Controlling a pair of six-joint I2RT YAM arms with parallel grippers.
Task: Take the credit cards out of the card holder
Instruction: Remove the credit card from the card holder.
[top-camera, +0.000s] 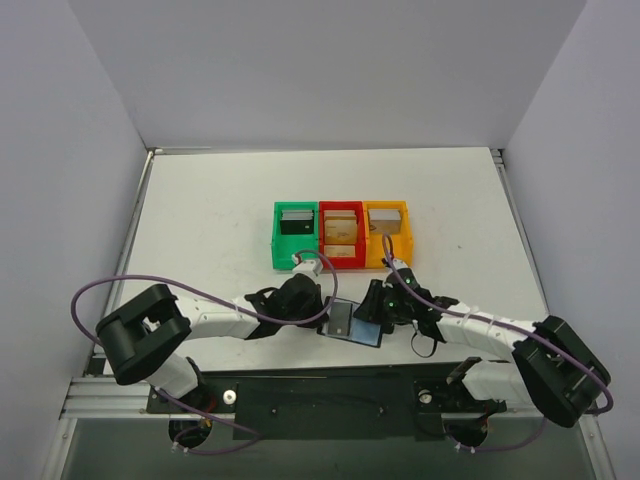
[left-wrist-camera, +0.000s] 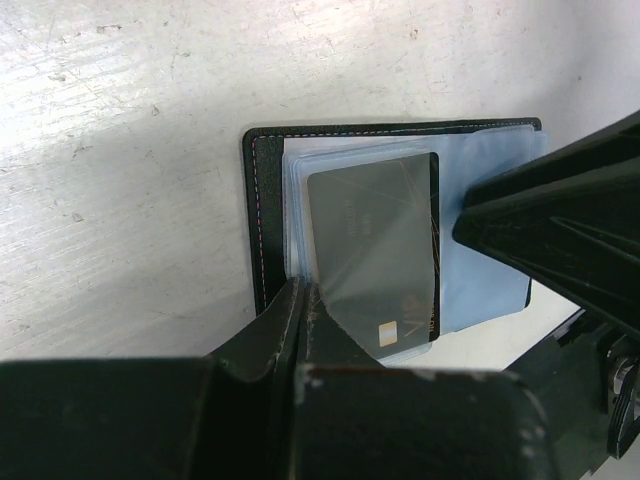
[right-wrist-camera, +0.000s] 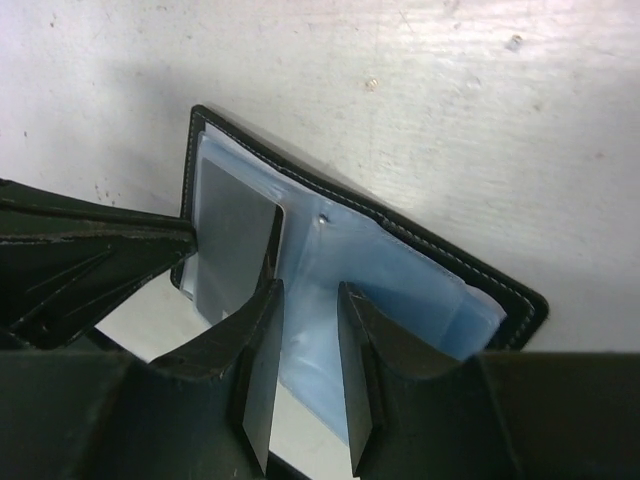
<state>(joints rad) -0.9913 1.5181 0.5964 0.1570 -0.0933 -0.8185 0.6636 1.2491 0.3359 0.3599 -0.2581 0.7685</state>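
Card holder (top-camera: 352, 322) lies open on the surface, on the near side of the red bin (top-camera: 341, 264). My left end effector (left-wrist-camera: 303, 300) is clenched on the grey card's pocket. My right end effector (right-wrist-camera: 305, 340) is spread over the blue sleeve (right-wrist-camera: 400, 280). I should pull the card straight out of its pocket, slowly, with the right, while the left pins the holder.

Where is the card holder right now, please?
In the top view the card holder lies open between the left gripper and right gripper, just nearer the arm bases than the red bin.
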